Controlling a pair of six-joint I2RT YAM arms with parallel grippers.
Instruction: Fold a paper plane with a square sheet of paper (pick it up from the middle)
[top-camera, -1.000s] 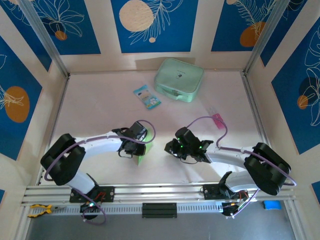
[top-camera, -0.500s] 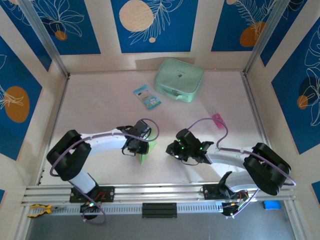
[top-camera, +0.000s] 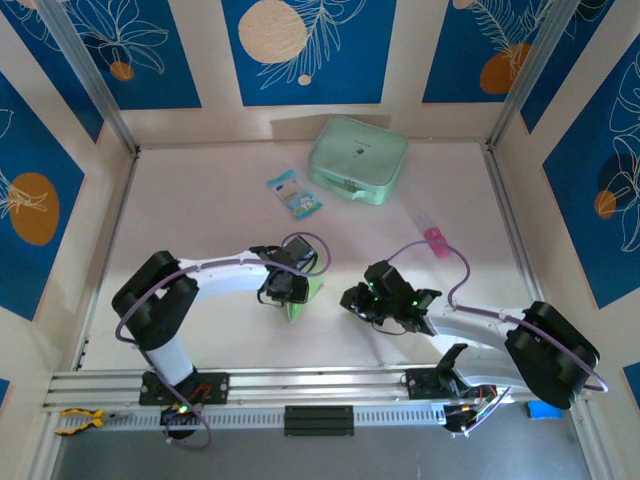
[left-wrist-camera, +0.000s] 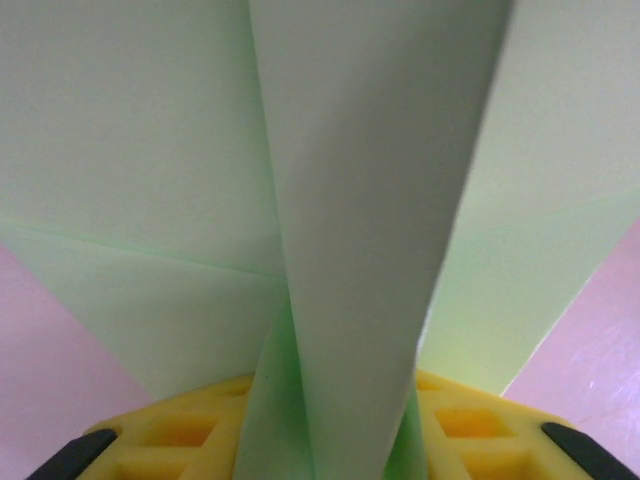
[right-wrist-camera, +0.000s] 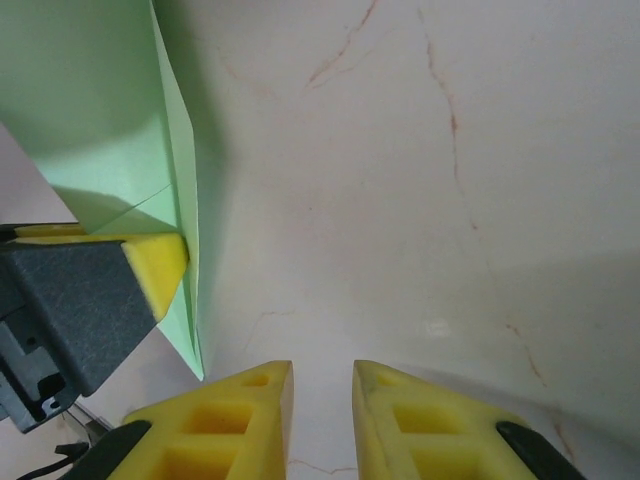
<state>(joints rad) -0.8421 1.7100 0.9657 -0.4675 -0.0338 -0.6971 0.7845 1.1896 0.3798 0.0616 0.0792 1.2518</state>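
Note:
The pale green square sheet of paper (top-camera: 304, 301), creased into a pointed folded shape, stands on edge on the table near the middle front. My left gripper (top-camera: 289, 292) is over it. In the left wrist view the paper's (left-wrist-camera: 370, 200) folded layers rise between the yellow fingers (left-wrist-camera: 190, 430), which stand apart around them: the left gripper (left-wrist-camera: 335, 388) is open. My right gripper (top-camera: 353, 298) sits a little to the right of the paper, low over the table. Its jaws (right-wrist-camera: 322, 375) are narrowly open with nothing between them, and the paper (right-wrist-camera: 90, 100) and a left finger pad (right-wrist-camera: 155, 265) show at its left.
A thick mint-green zip case (top-camera: 357, 160) lies at the back. A small blue-and-white packet (top-camera: 294, 193) is left of it. A small pink item (top-camera: 433, 237) lies at the right. The aluminium rail (top-camera: 320, 385) runs along the near edge of the pale table (top-camera: 190, 220).
My left gripper has carried the paper right and slightly farther back, and its fingers have spread apart. The right arm has shifted a little to the right.

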